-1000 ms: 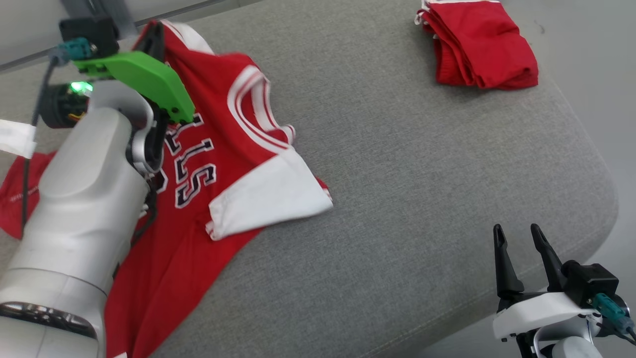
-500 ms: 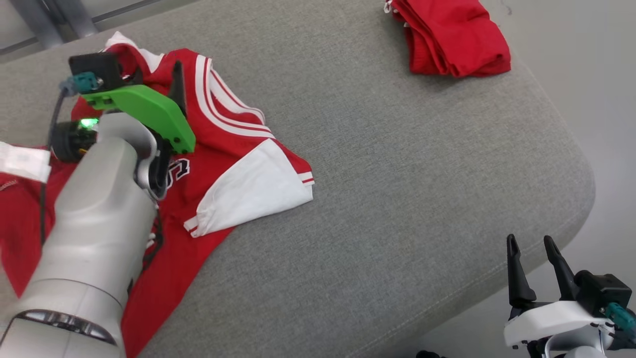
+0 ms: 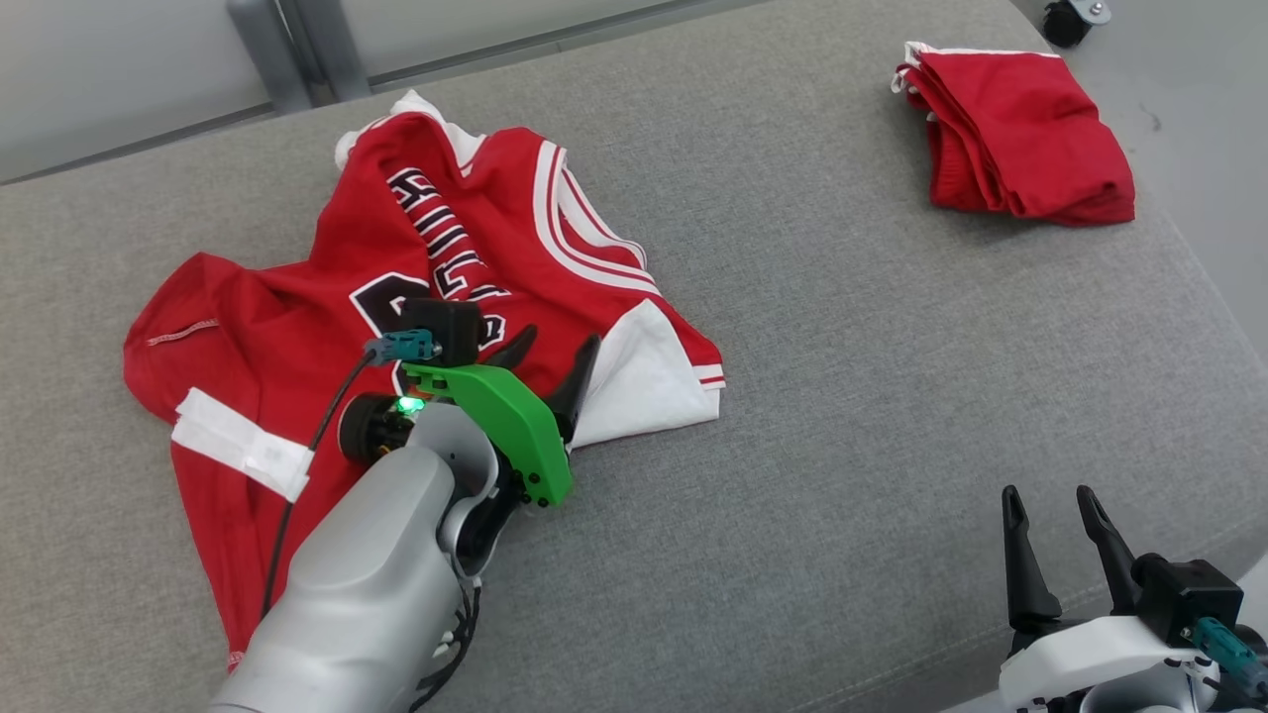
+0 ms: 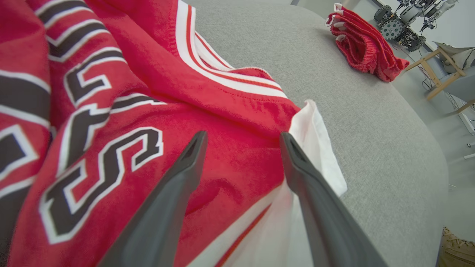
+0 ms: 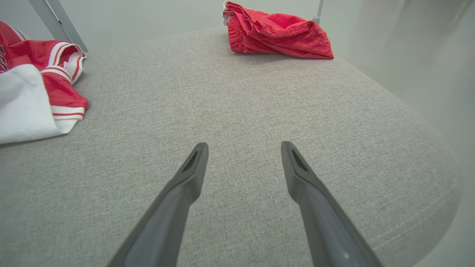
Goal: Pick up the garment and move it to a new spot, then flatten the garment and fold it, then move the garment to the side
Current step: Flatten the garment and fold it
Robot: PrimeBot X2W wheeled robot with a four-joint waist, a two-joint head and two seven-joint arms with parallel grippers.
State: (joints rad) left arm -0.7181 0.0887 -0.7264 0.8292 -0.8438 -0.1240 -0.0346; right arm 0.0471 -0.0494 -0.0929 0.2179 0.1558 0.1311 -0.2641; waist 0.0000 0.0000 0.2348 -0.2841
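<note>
Looks like a robotics lab to me — wheeled machinery (image 4: 395,26) parked in the far corner, a bare grey floor (image 3: 1199,59), a stray caster (image 3: 1075,20), and a big grey padded bench (image 3: 842,396) as the work surface.

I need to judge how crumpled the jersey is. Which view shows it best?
Head view: nearly the whole jersey lies rumpled on the grey cushion, one white corner turned over. The left wrist view gives a close-up of lettering; the right wrist view catches that corner at its left edge.
</note>
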